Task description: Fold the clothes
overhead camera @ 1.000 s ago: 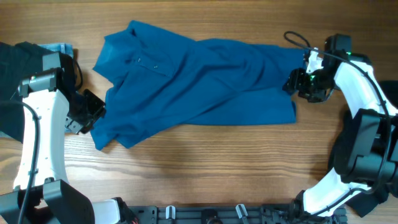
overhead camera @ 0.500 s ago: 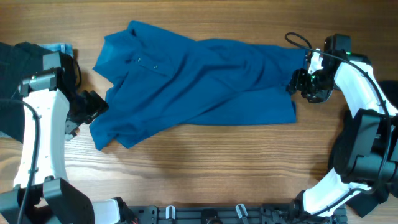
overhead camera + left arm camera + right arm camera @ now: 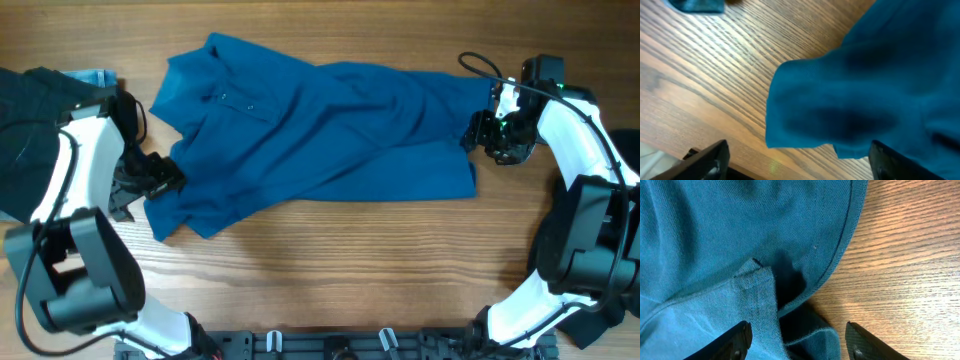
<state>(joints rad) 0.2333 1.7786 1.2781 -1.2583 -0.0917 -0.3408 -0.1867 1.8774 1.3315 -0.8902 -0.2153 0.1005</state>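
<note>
The left tool [image 3: 800,155] has its two fingers spread wide apart and grips nothing. A loose corner of the teal-blue shirt [image 3: 855,85] lies on the wood grain just ahead of the gap between them. From overhead, this left tool [image 3: 160,180] sits at the shirt's lower left edge, near the collar end. The right tool [image 3: 800,339] also has its fingers apart and unclamped. It is poised low over the shirt's curved hem [image 3: 847,235], where a small side slit shows and a fold of fabric lies between the fingers. From overhead, the right tool [image 3: 482,132] is at the garment's far right end. The teal-blue shirt [image 3: 320,130] lies spread and rumpled across the middle of the desk [image 3: 350,260], with its buttoned placket [image 3: 238,101] toward the upper left. Beyond the left arm, a black garment [image 3: 30,110] is heaped at the desk's left edge. A light-blue denim piece [image 3: 96,77] peeks out at its top.
</note>
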